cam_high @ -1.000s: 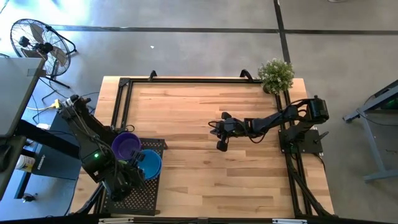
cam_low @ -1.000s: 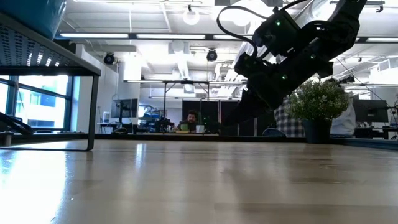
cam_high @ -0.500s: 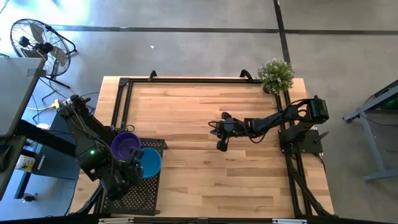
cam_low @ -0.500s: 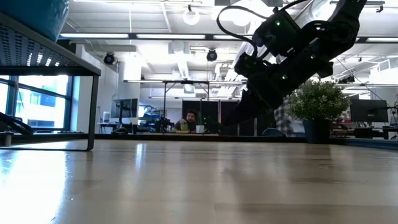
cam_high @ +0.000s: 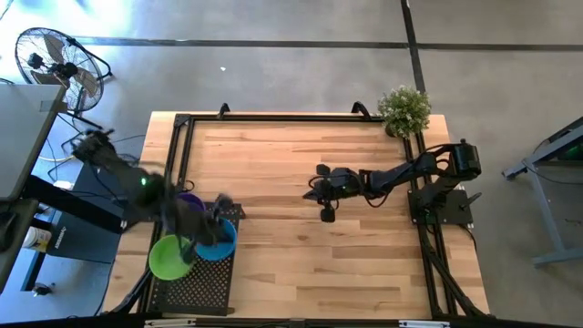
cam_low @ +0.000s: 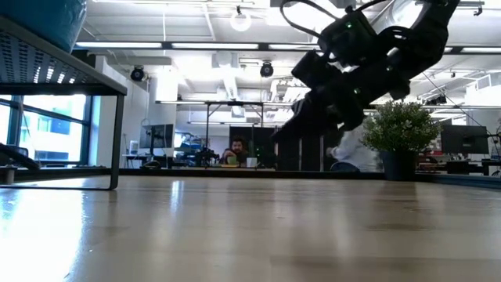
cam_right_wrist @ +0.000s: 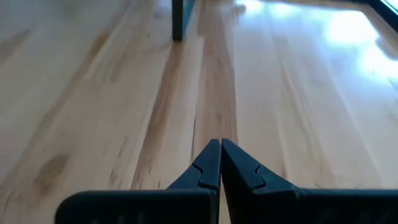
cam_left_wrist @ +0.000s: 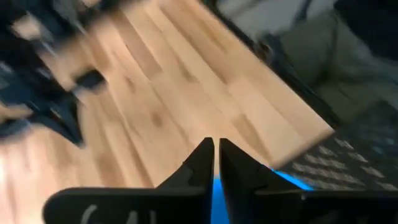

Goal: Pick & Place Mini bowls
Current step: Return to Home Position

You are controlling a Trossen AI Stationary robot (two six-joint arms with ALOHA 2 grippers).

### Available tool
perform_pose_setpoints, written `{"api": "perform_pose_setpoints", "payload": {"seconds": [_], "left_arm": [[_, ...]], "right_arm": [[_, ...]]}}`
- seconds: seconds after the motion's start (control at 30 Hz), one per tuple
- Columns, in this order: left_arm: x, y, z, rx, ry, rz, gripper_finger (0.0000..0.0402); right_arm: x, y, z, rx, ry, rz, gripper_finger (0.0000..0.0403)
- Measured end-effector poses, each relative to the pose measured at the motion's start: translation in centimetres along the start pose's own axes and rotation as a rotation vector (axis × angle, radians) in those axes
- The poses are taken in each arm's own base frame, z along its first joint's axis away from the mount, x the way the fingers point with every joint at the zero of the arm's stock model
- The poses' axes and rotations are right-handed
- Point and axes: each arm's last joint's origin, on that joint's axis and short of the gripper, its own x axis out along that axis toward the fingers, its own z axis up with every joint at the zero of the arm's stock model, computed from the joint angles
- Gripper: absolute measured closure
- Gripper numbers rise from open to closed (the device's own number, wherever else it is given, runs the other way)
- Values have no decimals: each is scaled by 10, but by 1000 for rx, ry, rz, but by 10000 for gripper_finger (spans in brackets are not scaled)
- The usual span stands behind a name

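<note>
Green bowl [cam_high: 168, 257] and blue bowl [cam_high: 223, 244] open upward on shelf [cam_high: 205, 282]; left pincer [cam_left_wrist: 216, 144], right pincer [cam_right_wrist: 220, 144] together

left gripper [cam_left_wrist: 215, 146]: fingers together, empty | right gripper [cam_right_wrist: 220, 147]: fingers together, empty, arm stretched out

Green bowls [cam_high: 167, 257]: I count one
Blue bowls [cam_high: 221, 244]: one
Purple bowls [cam_high: 189, 198]: one, maybe more stacked beneath
Potted plant [cam_high: 404, 110]: one
</note>
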Motion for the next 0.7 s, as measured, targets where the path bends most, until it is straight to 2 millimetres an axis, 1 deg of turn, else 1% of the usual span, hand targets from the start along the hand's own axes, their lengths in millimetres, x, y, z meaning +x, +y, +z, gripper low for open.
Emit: {"api": "perform_pose_setpoints", "payload": {"seconds": [0.1, 0.23, 0.33, 0.47, 0.57, 0.7], "left_arm": [[-8, 24, -14, 30, -103, 50, 378], [-16, 55, -33, 52, -234, 152, 388], [-15, 72, -56, 26, -280, 198, 398], [-12, 92, -86, -4, -336, 265, 400], [-12, 103, -105, -21, -390, 288, 400], [-14, 112, -128, -64, -442, 317, 400]], "right_arm": [[-1, -7, 3, -12, -42, 38, 403], [-2, -16, 5, -18, -85, 52, 403], [-3, -18, 7, -39, -104, 41, 403], [-6, -18, 11, -67, -125, 31, 403], [-16, -15, 6, -76, -171, 15, 403], [-44, -15, -10, -75, -288, -44, 403]]}}
